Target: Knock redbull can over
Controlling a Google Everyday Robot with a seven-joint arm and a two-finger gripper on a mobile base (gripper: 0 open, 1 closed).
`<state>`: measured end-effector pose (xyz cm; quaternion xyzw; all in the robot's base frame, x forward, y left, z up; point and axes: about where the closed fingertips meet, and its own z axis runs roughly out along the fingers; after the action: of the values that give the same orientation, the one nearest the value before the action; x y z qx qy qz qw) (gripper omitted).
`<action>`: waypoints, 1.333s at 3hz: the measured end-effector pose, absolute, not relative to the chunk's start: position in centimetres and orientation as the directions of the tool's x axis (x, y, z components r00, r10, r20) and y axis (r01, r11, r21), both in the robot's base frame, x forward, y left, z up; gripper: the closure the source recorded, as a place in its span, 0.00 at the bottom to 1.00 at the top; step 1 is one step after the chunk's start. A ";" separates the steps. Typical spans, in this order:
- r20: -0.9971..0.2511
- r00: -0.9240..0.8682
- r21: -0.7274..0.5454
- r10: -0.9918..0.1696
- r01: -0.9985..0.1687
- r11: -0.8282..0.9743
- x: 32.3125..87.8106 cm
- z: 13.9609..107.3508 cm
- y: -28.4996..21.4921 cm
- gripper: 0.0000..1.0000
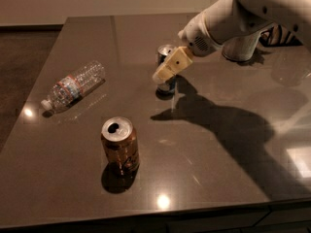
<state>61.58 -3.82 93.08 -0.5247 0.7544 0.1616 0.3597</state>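
Observation:
The redbull can (164, 52) stands upright on the dark table (233, 144), past its middle. It is slim, with a silver top and a blue lower body. My gripper (163, 73) reaches in from the upper right, its tan end lying across the front of the can and hiding most of the can's body. It looks to be at or against the can's side; I cannot tell whether they touch. The arm casts a wide shadow on the table to the right of the can.
A wider orange-brown can (120, 145) stands upright near the front of the table. A clear plastic water bottle (73, 85) lies on its side at the left. A silver container (240, 46) stands behind the arm at the back right. The table's front edge is close below.

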 end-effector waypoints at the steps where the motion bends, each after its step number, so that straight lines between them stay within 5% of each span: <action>1: -0.714 -0.179 -0.128 -0.676 -0.917 0.378 61.6 92.7 -3.2 0.17; 4: -0.648 -0.202 -0.036 -0.734 -0.955 0.294 61.4 94.3 -3.8 0.87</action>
<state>61.38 -3.83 94.28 -0.5622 0.7512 0.1917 0.2878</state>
